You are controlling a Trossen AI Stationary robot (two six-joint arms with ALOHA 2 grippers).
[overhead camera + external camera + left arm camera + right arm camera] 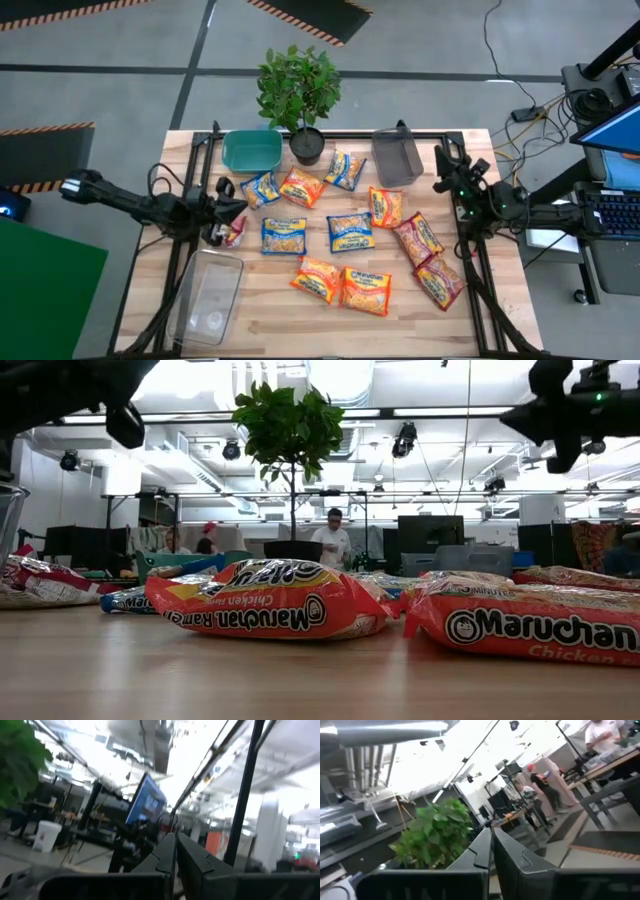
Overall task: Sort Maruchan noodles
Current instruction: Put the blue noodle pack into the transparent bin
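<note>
Maruchan packets lie flat and scattered on the wooden table in the high view. Blue-and-yellow ones sit mid-table, orange ones among them, and red ones to the right. One red packet lies beside the left arm. In the low view two orange packets fill the foreground. My left gripper hovers at the table's left side, shut and empty. My right gripper hovers at the right side near the grey bin, shut and empty. Both wrist views point up into the room.
A green bin and a grey bin stand at the far edge with a potted plant between them. A clear bin sits at the near left. A black frame runs along the table's sides. People stand in the room beyond.
</note>
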